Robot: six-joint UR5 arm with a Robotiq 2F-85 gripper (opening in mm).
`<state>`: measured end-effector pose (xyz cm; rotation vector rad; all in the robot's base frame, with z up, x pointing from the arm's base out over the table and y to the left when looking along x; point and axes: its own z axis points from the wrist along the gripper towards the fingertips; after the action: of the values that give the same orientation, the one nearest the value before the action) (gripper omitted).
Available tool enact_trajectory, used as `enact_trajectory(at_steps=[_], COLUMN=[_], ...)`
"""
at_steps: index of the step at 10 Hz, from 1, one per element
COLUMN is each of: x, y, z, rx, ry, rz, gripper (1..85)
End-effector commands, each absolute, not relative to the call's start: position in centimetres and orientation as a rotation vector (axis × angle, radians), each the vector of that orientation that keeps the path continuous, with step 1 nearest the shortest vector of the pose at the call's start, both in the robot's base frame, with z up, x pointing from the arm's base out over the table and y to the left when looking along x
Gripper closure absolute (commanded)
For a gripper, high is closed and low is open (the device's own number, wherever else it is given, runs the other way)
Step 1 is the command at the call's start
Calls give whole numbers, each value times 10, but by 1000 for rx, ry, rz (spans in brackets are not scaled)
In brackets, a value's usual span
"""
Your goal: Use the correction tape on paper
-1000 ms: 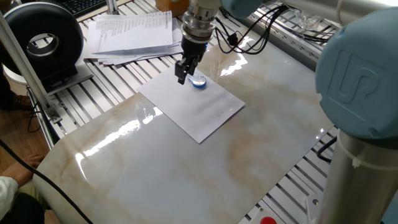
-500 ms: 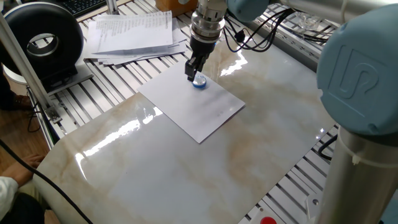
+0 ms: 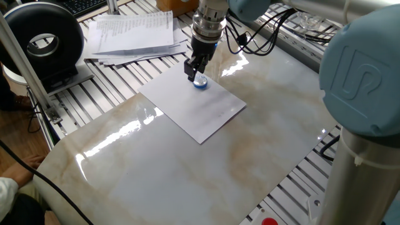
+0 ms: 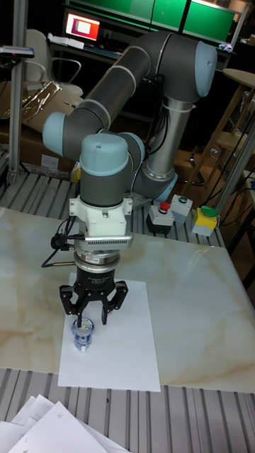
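The white paper (image 3: 195, 107) lies flat on the marble tabletop, and it also shows in the tall fixed view (image 4: 120, 347). The small blue and clear correction tape (image 3: 200, 82) rests on the sheet's far corner, near its left edge in the tall fixed view (image 4: 83, 338). My gripper (image 3: 195, 72) hangs straight down just over the tape. In the tall fixed view the gripper (image 4: 91, 320) is open, its fingers spread to both sides, and the tape sits below, closer to the left finger. Nothing is held.
A stack of printed papers (image 3: 134, 34) lies behind the sheet on the slatted frame. A black round device (image 3: 40, 40) stands at the far left. Cables (image 3: 250, 39) hang behind the wrist. Button boxes (image 4: 180, 209) sit by the arm's base.
Over the last second the gripper moved right, from beside the tape's left side to directly over it. In the last half second it barely moved. The tape and paper stayed put.
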<state>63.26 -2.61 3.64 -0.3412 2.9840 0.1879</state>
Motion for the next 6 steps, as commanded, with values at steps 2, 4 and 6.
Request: enact_trajectory(at_steps=[2, 4, 6], x=[646, 650, 647], y=[-41, -50, -48], z=[28, 24, 22], rx=[-402, -443, -435], ry=[2950, 2929, 2928], rz=[224, 240, 296], gripper=[340, 330, 327])
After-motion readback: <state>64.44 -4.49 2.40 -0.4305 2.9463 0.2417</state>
